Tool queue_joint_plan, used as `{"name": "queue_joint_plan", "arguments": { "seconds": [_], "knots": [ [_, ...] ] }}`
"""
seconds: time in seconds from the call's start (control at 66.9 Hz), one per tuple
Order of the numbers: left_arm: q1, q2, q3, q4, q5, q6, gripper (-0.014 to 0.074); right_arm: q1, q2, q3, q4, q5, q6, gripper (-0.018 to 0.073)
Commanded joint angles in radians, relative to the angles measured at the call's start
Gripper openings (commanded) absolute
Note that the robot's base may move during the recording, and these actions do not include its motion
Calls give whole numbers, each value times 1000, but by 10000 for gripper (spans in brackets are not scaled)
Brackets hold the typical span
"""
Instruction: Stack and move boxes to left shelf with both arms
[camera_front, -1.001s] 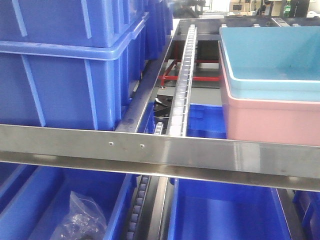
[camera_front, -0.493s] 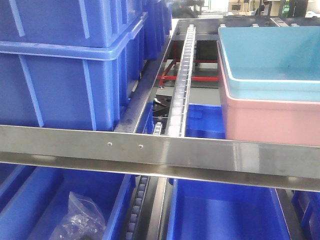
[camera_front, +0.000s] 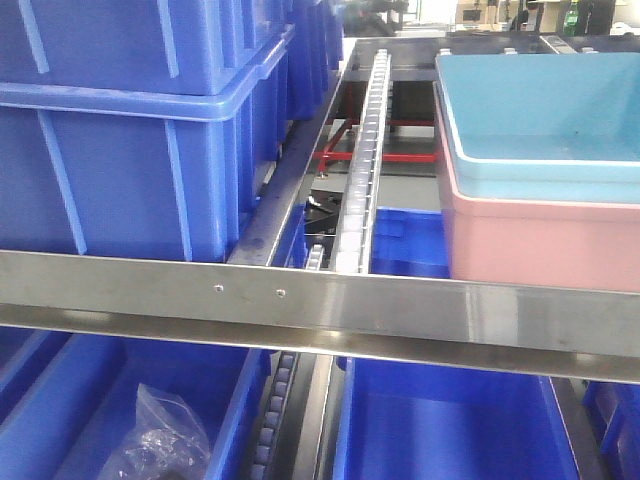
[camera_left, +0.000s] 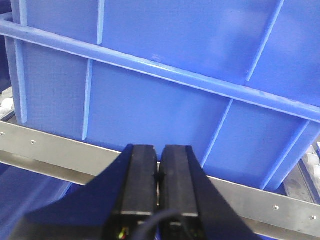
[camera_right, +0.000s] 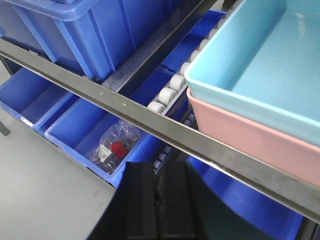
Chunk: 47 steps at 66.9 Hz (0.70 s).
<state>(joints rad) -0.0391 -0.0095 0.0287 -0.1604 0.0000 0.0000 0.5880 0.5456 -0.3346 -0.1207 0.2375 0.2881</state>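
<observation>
Only the ends of the two arms are seen, each from its own wrist camera. The left gripper (camera_left: 159, 172) is made of two black rectangular fingers (camera_left: 140, 175) with a matte surface and squared tips. Behind them, a wider black body is seen, spreading toward the bottom edge. A thin black cable (camera_left: 152, 220) is seen at the base, and small coloured dots are noticed beside it. The right gripper (camera_right: 157, 192) is built alike: two flat black fingers (camera_right: 141, 195) on a broad black housing. No markings are visible there.
</observation>
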Motion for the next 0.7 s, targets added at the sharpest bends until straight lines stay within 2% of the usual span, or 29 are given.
{"name": "queue_joint_plan", "arguments": {
  "seconds": [0.0, 0.105, 0.284, 0.373, 0.553, 0.687],
  "knots": [
    [-7, -19, -3, -9, -82, -5, -1, -27, -31, -2, -23, -86, -6, 49],
    [-7, -19, -3, -9, -82, -5, -2, -137, -129, 60, -25, -88, -6, 49],
    [-7, -19, -3, -9, -82, -5, -2, -411, -399, 220, -25, -169, -6, 49],
    [-7, -19, -3, -9, -82, -5, -2, -516, -514, 298, -25, -224, -6, 49],
    [-7, -17, -3, -9, -82, -5, -2, -638, -576, 340, -32, -266, -7, 49],
    [-7, -17, -3, -9, -82, -5, -2, -666, -576, 340, -32, -276, -7, 49]
  ]
}}
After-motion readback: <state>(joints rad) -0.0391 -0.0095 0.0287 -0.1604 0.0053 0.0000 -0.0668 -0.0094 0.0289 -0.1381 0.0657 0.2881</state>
